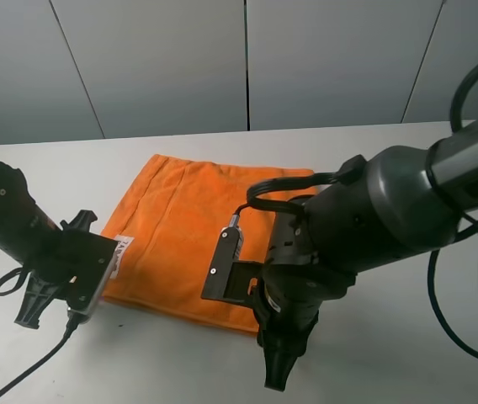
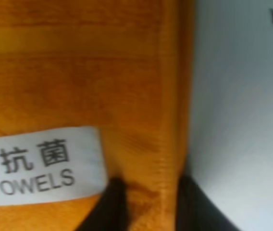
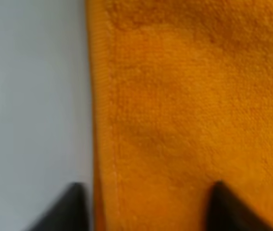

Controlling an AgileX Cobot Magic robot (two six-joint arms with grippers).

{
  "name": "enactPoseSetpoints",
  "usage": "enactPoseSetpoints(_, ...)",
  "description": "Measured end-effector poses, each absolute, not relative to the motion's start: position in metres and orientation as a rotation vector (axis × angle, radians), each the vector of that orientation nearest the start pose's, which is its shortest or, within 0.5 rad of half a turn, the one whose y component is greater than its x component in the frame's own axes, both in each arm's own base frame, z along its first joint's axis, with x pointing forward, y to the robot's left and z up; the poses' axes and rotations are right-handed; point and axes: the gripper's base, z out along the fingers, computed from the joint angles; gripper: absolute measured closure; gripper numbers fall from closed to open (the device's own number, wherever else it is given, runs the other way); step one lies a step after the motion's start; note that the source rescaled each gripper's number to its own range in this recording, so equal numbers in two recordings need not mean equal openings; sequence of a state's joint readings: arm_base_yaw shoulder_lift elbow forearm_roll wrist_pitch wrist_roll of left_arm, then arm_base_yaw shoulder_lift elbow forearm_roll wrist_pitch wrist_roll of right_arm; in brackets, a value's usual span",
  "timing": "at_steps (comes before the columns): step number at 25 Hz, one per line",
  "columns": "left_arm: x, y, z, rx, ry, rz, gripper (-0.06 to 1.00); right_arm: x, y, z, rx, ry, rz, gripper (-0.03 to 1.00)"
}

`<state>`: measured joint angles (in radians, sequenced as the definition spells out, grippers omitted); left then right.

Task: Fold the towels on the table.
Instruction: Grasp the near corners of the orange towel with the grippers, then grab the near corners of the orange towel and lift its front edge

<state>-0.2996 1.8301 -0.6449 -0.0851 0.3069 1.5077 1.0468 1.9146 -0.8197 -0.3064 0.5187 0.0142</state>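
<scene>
Orange towel [image 1: 188, 219] — left tool [image 2: 151, 209], right tool [image 3: 146, 209] at its hem [image 3: 105, 120]

The left arm [image 1: 7, 215] reaches in low from the left side of the scene, its dark forearm sloping down toward the near side. Its wrist [image 1: 87, 269] is bent so that the left gripper [image 2: 148, 209] points downward. The two black fingertips [image 2: 112, 207] of that gripper stand fairly close together with a narrow gap between them; it is unclear whether they pinch anything. The right arm [image 1: 407, 202], much bulkier in view, comes in from the right and extends toward the middle, its wrist [image 1: 289, 278] turned down near the front. The right gripper [image 3: 146, 211] has its fingertips [image 3: 71, 211] only partly open.
</scene>
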Motion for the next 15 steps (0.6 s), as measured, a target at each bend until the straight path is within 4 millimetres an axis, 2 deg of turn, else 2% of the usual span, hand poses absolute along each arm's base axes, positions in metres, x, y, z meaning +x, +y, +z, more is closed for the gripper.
enactPoseSetpoints(1, 0.2477, -0.0788, 0.0823, -2.499, -2.163, -0.124, 0.9, 0.1569, 0.244, 0.0856, -1.827, 2.403, -0.174, 0.92)
enactPoseSetpoints(2, 0.2481, -0.0789, 0.082, -2.488, -2.18, -0.126, 0.93, 0.1569, 0.2439, 0.0856, -1.832, 2.399, -0.176, 0.96)
enactPoseSetpoints(11, 0.2525, -0.08, 0.0803, -2.463, -2.265, -0.164, 0.93, 0.1575, 0.2438, 0.0852, -1.857, 2.378, -0.186, 0.96)
enactPoseSetpoints(15, 0.2537, -0.0814, 0.0826, -2.418, -2.358, -0.16, 0.94, 0.1585, 0.2423, 0.0865, -1.887, 2.394, -0.239, 0.96)
